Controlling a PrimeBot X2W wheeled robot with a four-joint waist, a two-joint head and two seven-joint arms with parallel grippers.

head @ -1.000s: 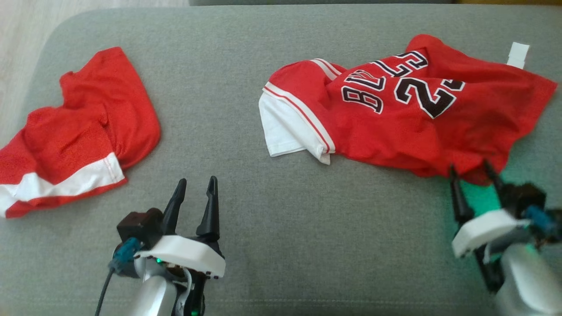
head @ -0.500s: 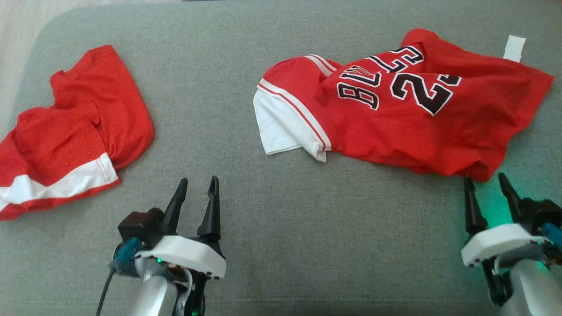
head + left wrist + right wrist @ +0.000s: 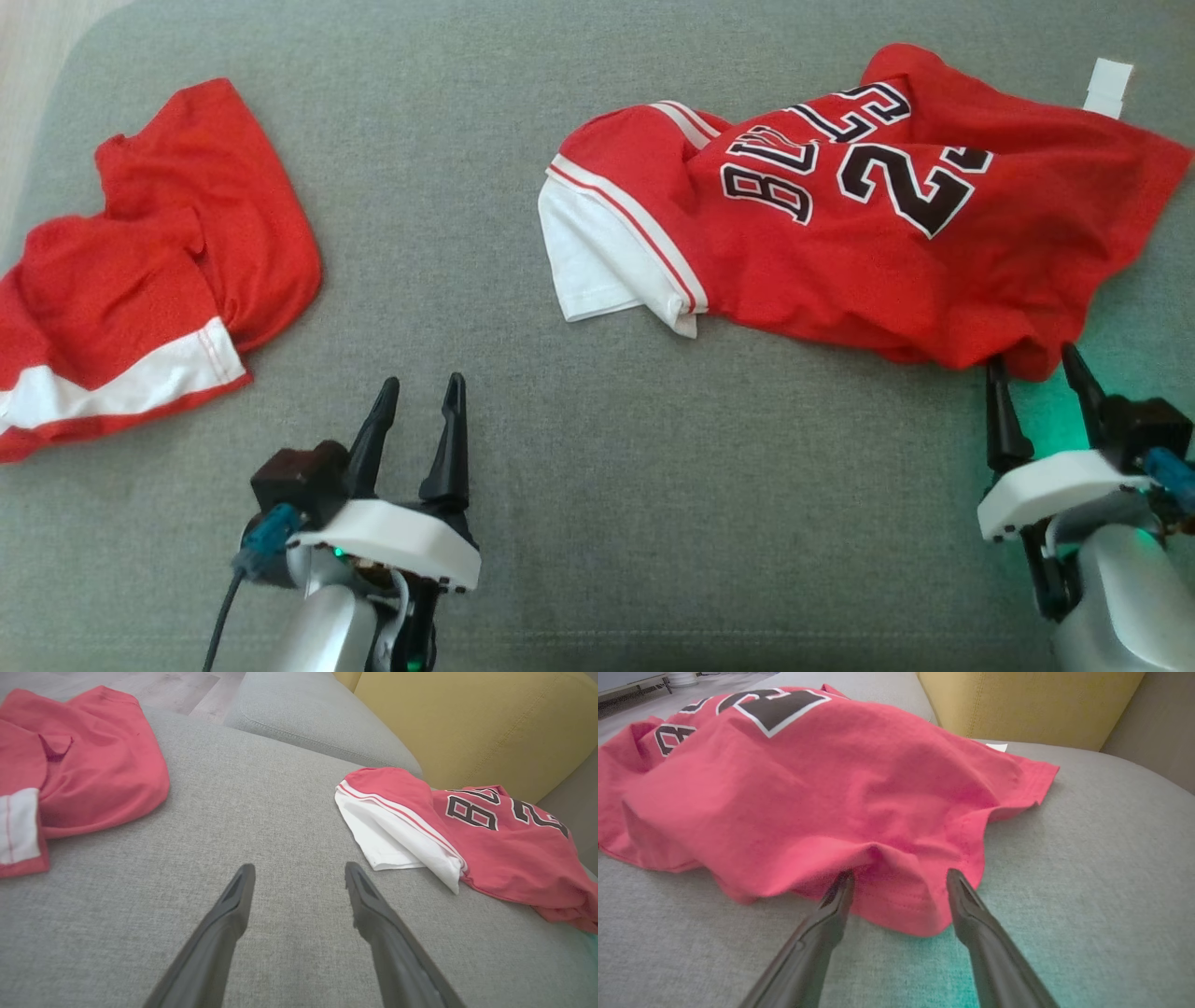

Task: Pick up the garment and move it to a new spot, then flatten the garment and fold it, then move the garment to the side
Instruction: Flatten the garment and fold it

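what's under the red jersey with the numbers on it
A white fabric layer pokes out from under the left edge of the jersey, lying on the grey cushion. Whatever else lies beneath the rumpled red cloth is covered and cannot be seen.

The red jersey (image 3: 868,252) lies crumpled and unfolded on the grey cushion (image 3: 597,523), toward 1 o'clock in the head view. Its black, white-edged lettering and numerals (image 3: 840,177) face up, right way up but tilted in the head view and broken by rumpled folds. A white sleeve (image 3: 597,266) with red-and-white trim sticks out flat at its 9 o'clock end. The hem corner (image 3: 1027,350) bunches into a raised fold at its 5 o'clock.
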